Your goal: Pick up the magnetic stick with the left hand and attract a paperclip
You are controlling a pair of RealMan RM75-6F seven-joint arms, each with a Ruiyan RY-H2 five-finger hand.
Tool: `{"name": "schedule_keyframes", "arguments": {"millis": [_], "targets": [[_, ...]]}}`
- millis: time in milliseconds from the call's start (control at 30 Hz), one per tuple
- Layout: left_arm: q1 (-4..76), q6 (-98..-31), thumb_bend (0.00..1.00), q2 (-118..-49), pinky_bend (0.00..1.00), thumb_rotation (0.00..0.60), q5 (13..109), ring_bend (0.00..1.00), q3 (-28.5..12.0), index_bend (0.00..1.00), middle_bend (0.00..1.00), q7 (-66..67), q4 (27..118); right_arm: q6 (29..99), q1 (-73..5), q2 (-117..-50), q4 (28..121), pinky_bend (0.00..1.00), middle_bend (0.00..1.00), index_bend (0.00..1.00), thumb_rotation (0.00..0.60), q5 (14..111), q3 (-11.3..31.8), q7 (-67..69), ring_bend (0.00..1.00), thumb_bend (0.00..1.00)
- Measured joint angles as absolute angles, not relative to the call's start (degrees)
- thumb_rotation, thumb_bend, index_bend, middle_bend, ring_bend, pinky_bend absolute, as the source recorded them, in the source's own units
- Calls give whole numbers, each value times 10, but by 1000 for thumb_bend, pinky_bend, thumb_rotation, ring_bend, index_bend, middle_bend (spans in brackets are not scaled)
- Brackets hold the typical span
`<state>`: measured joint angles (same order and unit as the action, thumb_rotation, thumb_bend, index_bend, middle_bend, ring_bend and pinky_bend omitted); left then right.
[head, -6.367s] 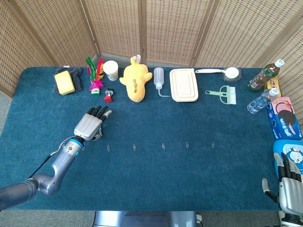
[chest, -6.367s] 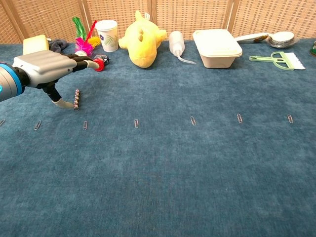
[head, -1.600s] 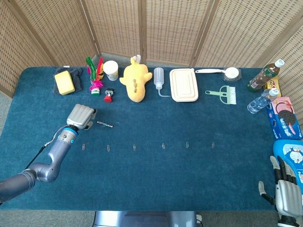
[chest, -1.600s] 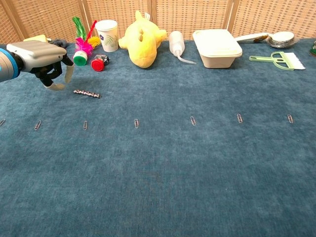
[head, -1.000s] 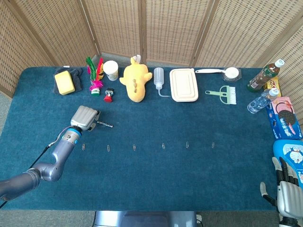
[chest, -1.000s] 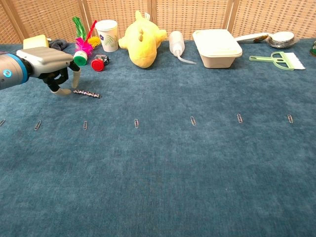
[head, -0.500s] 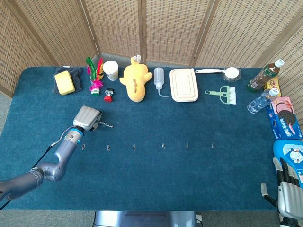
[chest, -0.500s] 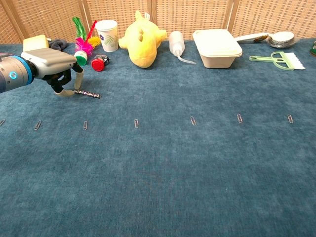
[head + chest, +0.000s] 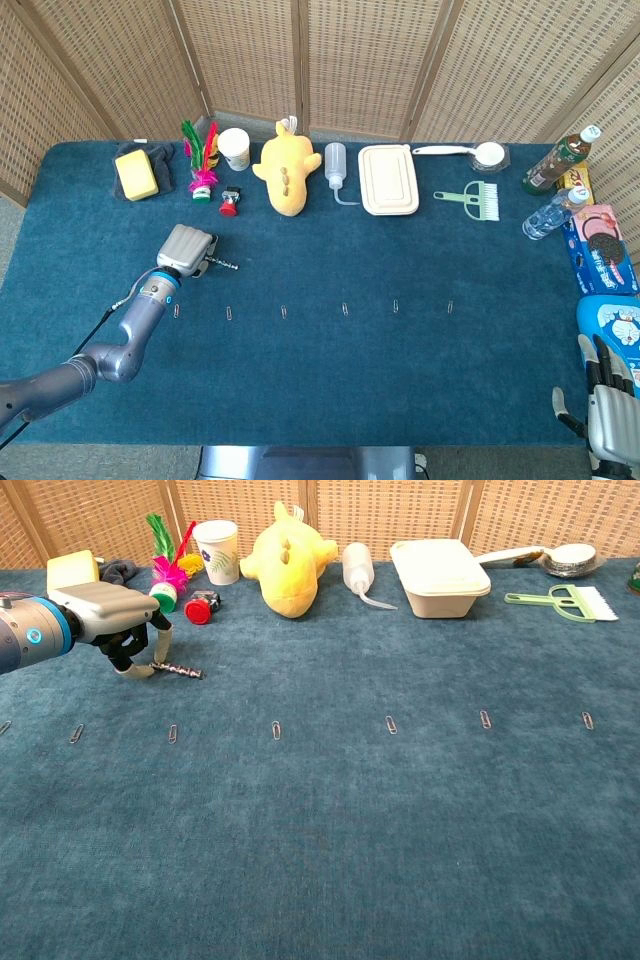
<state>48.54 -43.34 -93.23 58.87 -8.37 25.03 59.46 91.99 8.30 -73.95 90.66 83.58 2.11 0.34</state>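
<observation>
Moving in from the left, my left hand is curling its fingers onto the magnetic stick end, touching, not lifting.

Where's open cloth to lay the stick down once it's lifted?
Free: the wide strip between the paperclip row and the table's near edge, and the band between that row and the plush toy. Crowded: the back edge, from the sponge to the brush, and the far right by the bottles.
</observation>
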Motion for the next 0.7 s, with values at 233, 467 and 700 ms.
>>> {"name": "schedule_keyframes", "arguments": {"millis": [233, 467, 700], "targets": [[487, -430, 679, -933, 704, 595, 585, 812, -82, 470, 825, 256, 594, 920, 84, -739, 907, 108, 12, 2, 600, 835, 21, 4, 0, 442], [489, -428, 681, -934, 704, 595, 579, 812, -82, 487, 825, 259, 594, 919, 85, -738, 908, 108, 12, 2, 600, 833, 21, 7, 0, 442], [491, -426, 681, -934, 704, 596, 574, 812, -82, 499, 825, 262, 596, 919, 86, -738, 908, 108, 12, 2, 600, 832, 21, 8, 0, 442]]}}
